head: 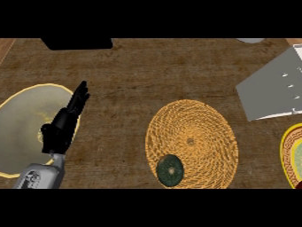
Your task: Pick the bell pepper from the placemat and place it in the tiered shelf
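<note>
A: Looking down, the bell pepper (170, 170) sits at the near edge of the woven placemat (199, 133), untouched.

B: Left hand (67, 119)?

A: Fingers straight, holding nothing, resting over the pale plate (9, 128) at left. Right hand isn't visible.

B: Progress?

A: None, I'd say: pick-up and the trip to the grey shelf (277, 91), far right, remain.

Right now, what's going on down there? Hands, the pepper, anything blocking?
Left hand open, fingers straight, over grey plate. Right hand out of view. Green bell pepper sits on woven placemat, untouched. Grey tiered shelf upper right; nothing in the way.
</note>
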`<state>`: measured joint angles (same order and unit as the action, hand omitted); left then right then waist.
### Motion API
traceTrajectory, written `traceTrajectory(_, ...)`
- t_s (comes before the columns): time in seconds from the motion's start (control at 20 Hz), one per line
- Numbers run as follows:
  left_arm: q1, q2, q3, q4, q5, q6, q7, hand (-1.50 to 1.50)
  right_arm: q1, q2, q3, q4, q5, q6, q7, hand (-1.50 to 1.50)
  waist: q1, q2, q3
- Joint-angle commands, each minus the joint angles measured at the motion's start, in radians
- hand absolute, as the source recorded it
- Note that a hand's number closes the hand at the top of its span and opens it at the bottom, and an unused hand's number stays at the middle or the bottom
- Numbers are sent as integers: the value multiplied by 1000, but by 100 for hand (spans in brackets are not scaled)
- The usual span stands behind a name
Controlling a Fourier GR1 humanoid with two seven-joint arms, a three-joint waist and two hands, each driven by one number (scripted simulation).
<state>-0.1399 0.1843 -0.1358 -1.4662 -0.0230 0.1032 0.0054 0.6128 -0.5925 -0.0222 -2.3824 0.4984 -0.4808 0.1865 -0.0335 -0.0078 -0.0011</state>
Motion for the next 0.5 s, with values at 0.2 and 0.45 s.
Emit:
traceTrajectory(0.2,-17,-19,-6,18,-26,25,13,0,-111,-64,-253,-196,-271,108,215,150,0,1,-1)
traceTrajectory(0.45,-36,13,13,-11,11,-34,60,0,-319,-160,-466,-41,-399,167,331,150,27,4,0)
